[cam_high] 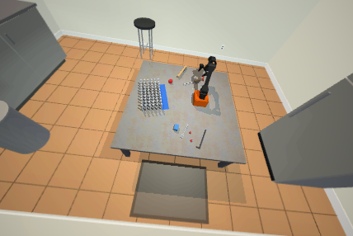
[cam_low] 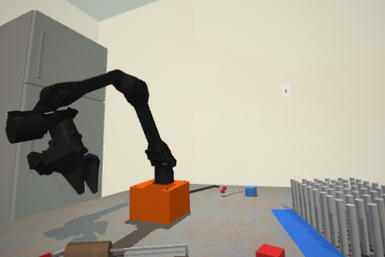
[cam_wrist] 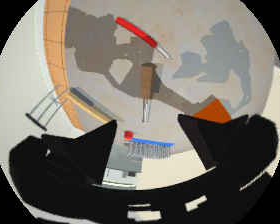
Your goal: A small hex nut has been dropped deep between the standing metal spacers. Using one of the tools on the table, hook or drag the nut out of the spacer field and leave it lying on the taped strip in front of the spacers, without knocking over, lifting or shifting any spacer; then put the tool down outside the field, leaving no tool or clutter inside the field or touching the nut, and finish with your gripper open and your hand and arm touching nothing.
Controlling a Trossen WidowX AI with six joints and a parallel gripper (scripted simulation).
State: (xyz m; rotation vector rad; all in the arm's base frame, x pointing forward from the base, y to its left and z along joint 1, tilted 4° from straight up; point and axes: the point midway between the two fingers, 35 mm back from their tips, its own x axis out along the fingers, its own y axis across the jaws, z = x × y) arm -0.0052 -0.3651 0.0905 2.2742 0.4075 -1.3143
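My gripper (cam_low: 87, 192) (cam_wrist: 148, 120) is open and empty, in the air above the table beside the orange base. A brown-handled tool (cam_high: 197, 80) (cam_low: 87, 249) (cam_wrist: 147, 80) with a thin metal shaft lies on the table; in the wrist view its shaft shows between the fingertips, below them. A red-handled tool (cam_wrist: 136, 31) with a short metal end lies near it. The standing metal spacers (cam_high: 149, 96) (cam_low: 330, 212) (cam_wrist: 151, 150) stand in rows behind the blue taped strip (cam_high: 164, 97) (cam_low: 294, 228) (cam_wrist: 152, 142). The hex nut cannot be made out in any view.
The orange base (cam_high: 200, 99) (cam_low: 150, 206) carries my arm. A red block (cam_high: 170, 81) (cam_low: 270, 251) (cam_wrist: 128, 135) and a wooden bar (cam_high: 181, 72) lie on the tool's side. A blue block (cam_high: 176, 127) (cam_low: 250, 190), a thin metal rod (cam_high: 184, 131) and a dark bent bar (cam_high: 202, 139) lie beyond the base.
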